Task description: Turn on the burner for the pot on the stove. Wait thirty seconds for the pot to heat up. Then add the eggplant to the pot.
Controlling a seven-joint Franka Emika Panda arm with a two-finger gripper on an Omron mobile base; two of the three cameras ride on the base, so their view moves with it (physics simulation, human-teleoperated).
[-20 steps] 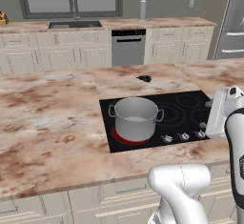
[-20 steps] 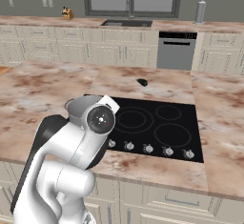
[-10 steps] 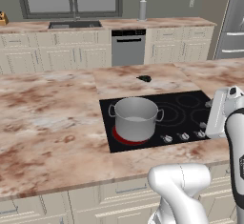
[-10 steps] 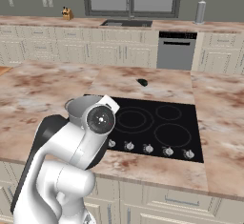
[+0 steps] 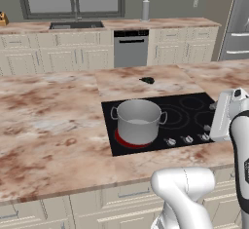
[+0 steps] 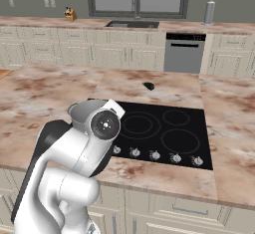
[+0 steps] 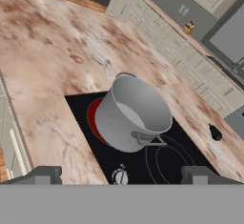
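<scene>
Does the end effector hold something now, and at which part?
Nothing is held: the end effector is open above the knobs, apart from the pot and the eggplant.

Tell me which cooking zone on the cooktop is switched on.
The front-left burner under the pot: it glows red around the pot's base, while the other ring zones stay dark.

Bright, even, sharp, shadowless render

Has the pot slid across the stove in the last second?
No. In the left base view the pot sits on the red-glowing burner at the stove's front left, the same spot against the knob row as before.
</scene>
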